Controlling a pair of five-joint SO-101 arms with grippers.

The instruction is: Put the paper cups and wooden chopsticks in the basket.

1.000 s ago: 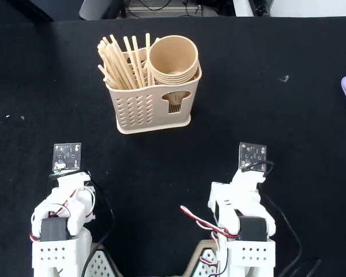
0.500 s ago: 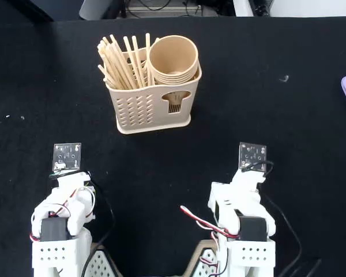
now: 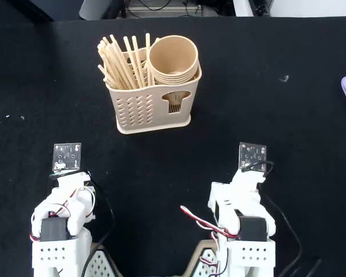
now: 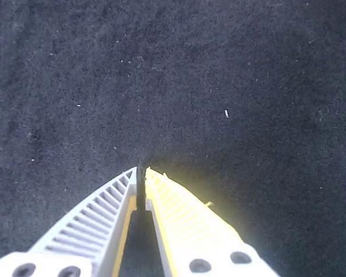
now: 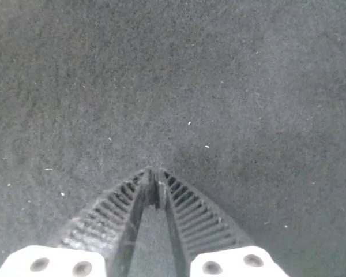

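**Resting arms, a loaded basket and one risk left**

High view: the basket (image 3: 153,109) stands well ahead of both arms, with the wooden chopsticks (image 3: 122,63) fanned in one compartment and the paper cups (image 3: 173,57) stacked in the other. The task looks done. A needless reach could clip the leaning sticks or tip the basket.

Left wrist view: the left gripper (image 4: 141,173) is closed on nothing, just above the bare table (image 4: 161,69).

Right wrist view: the right gripper (image 5: 153,176) is likewise closed and empty.

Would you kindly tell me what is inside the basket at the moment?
The basket holds a bundle of wooden chopsticks beside a stack of nested paper cups. Its walls hide their lower parts and the basket's bottom.
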